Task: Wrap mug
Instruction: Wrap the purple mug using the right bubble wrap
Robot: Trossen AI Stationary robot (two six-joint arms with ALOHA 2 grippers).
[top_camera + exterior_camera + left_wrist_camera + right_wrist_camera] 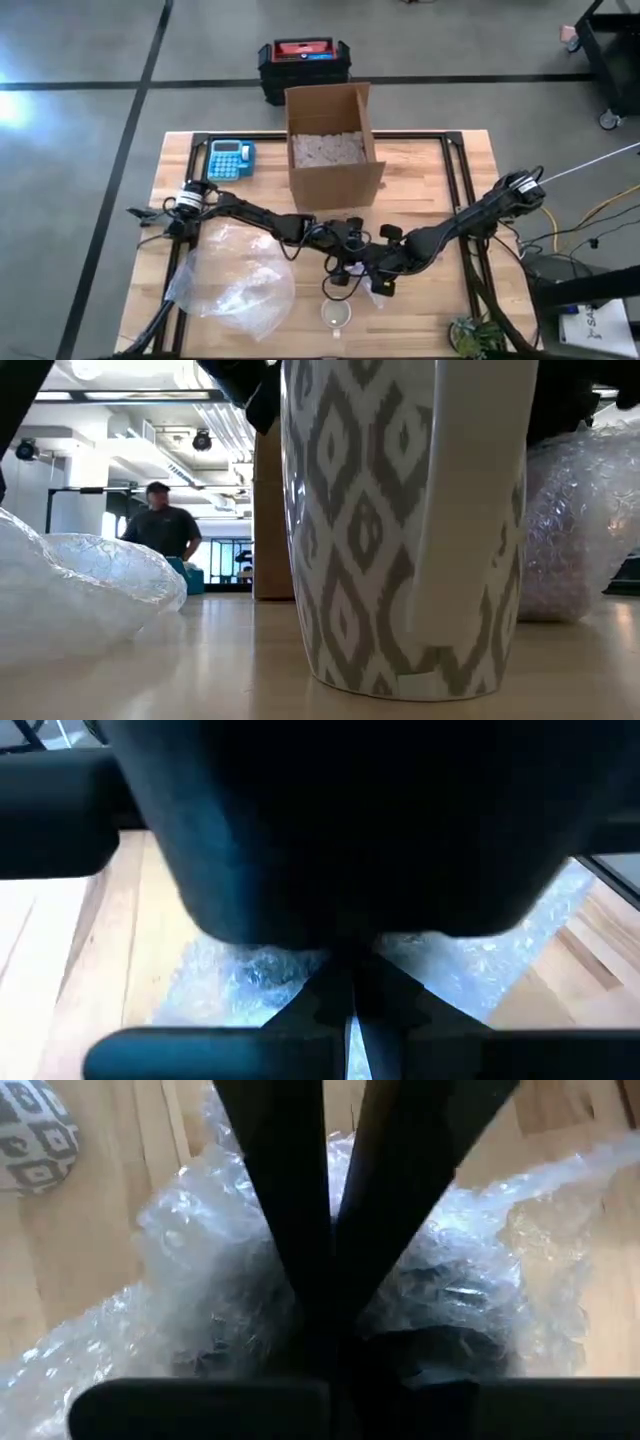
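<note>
A grey floor [80,60] crossed by dark lines is surrounding the wooden desk [420,175]. Ceiling lights [150,395] are glowing; a person [163,525] is standing far behind.

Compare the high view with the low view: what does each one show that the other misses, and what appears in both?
Only the high view shows the black crate and both arms meeting mid-table, left claw and right claw. Only the low view shows the mug's grey diamond pattern and a person in the room behind. Both show the mug and bubble wrap.
</note>
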